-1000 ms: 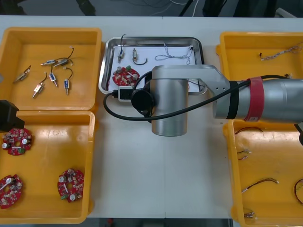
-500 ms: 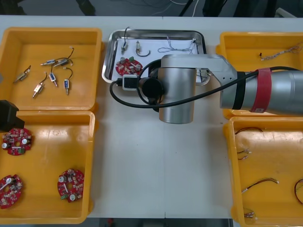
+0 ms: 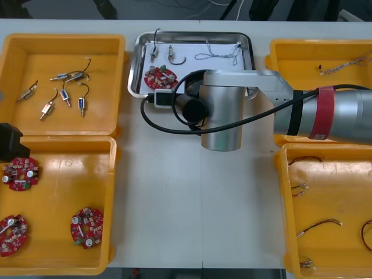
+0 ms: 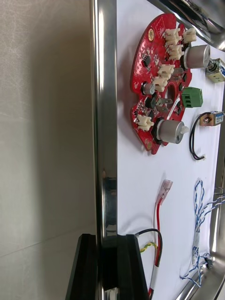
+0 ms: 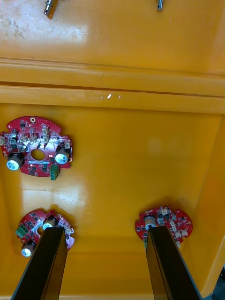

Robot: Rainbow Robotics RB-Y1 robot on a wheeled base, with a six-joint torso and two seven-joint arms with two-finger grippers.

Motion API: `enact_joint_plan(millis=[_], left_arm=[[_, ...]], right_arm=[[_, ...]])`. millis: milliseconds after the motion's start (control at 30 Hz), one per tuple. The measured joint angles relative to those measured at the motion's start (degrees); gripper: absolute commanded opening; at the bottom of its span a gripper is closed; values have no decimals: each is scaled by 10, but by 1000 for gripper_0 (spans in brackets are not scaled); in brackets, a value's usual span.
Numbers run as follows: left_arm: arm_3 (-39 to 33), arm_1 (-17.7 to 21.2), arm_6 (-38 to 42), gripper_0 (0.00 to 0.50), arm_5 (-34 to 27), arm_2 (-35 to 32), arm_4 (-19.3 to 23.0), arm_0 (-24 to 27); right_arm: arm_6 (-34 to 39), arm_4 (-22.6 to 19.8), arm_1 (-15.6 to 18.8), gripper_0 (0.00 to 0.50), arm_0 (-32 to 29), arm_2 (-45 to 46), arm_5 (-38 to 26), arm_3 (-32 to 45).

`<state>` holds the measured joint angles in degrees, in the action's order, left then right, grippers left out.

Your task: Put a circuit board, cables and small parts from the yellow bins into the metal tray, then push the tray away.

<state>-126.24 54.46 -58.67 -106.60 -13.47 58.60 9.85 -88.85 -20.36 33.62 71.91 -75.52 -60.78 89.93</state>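
The metal tray point(image 3: 135, 70) lies at the table's far middle, white inside. It holds a round red circuit board point(image 3: 160, 77), a blue and white cable point(image 3: 218, 56) and small metal parts point(image 3: 154, 53). My right arm point(image 3: 224, 116) reaches over its near edge and hides the gripper below. In the right wrist view my right gripper point(image 4: 106, 238) is shut on the tray's rim point(image 4: 104, 117), beside the circuit board point(image 4: 164, 79), a red and yellow cable point(image 4: 157, 220) and the blue and white cable point(image 4: 199, 220). My left gripper point(image 5: 102, 232) hangs open over circuit boards point(image 5: 36, 148) in the near left bin.
The far left yellow bin point(image 3: 64, 43) holds several small metal parts point(image 3: 64, 96). Three circuit boards lie in the near left bin point(image 3: 64, 174). Cables lie in the two right bins point(image 3: 331, 192), close beside the right arm. Bare table stretches in front of the tray.
The tray has slid toward the table's far edge, with the right arm following it. The left arm has stayed still.
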Motion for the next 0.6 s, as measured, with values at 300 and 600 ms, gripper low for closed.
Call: enact_joint_plan(millis=[300, 600], left_arm=[[0, 0, 0, 500, 0, 0, 0, 0], [0, 0, 0, 500, 0, 0, 0, 0]], right_arm=[[0, 8, 0, 0, -20, 0, 24, -19], [0, 9, 0, 0, -32, 0, 24, -26]])
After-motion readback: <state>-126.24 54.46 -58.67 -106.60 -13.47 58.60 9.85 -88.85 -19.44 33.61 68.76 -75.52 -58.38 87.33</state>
